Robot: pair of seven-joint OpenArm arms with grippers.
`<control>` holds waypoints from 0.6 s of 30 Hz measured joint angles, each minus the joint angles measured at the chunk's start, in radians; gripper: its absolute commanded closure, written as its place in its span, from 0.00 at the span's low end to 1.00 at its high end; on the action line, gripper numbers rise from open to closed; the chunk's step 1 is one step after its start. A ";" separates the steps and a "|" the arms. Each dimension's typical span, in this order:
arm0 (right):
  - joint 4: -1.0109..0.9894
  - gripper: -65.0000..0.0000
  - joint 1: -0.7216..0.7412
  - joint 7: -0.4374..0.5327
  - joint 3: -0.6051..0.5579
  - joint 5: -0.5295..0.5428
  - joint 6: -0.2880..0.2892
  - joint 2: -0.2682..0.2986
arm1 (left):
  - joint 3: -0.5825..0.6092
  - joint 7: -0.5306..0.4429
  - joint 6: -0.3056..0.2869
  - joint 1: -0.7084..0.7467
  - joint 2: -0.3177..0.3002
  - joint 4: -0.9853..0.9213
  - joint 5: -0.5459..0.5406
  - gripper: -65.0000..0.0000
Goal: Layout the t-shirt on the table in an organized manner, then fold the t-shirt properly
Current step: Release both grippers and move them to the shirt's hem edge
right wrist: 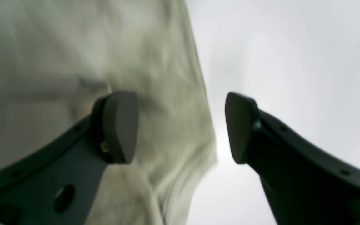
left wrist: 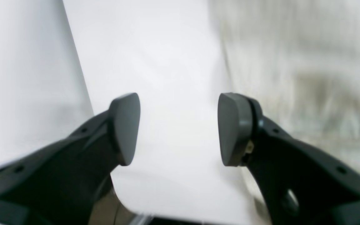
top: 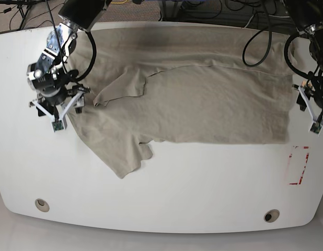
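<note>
Beige fabric is spread across the far half of the large white tabletop (top: 161, 198): the plain khaki short-sleeved t-shirt (top: 203, 104) is laid sideways, hem toward the red-tape rectangle (top: 297, 166) and shoulders toward the opposite end. It is only partly organised. One sleeve is folded back over the chest near the collar, and the lower sleeve is left hanging out toward the near edge in a loose flap.

Both arms are stationed at opposite ends of the garment, presumably so it can be stretched or smoothed from both sides at once. The right gripper (right wrist: 181, 126) is seen in its wrist view with jaws parted wide and nothing clamped between them; one pad is poised over the cloth, the other over bare table, so the shirt's edge is straddled as if for a pinch. The left gripper (left wrist: 179, 128) is likewise held open and empty, with white table between its pads and the blurred fabric edge just beside one of them.

By judgement, the layout step is unfinished: the folded-over sleeve must be flattened before any folding is attempted.
</note>
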 measured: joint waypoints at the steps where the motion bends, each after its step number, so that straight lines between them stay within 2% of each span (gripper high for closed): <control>1: -0.028 0.36 0.031 0.002 -0.003 -0.009 0.003 0.002 | 0.015 0.000 0.003 -0.036 0.002 -0.025 0.022 0.44; 5: -0.150 0.36 0.138 -0.004 -0.003 -0.051 -0.005 0.011 | 0.051 0.001 0.005 -0.165 0.002 -0.140 0.086 0.44; 8: -0.242 0.36 0.208 0.010 -0.003 -0.069 -0.004 0.026 | 0.071 -0.042 0.004 -0.243 0.000 -0.228 0.113 0.44; 18: -0.608 0.36 0.378 0.191 -0.003 -0.062 -0.004 0.098 | 0.109 -0.227 0.000 -0.373 0.001 -0.505 0.161 0.44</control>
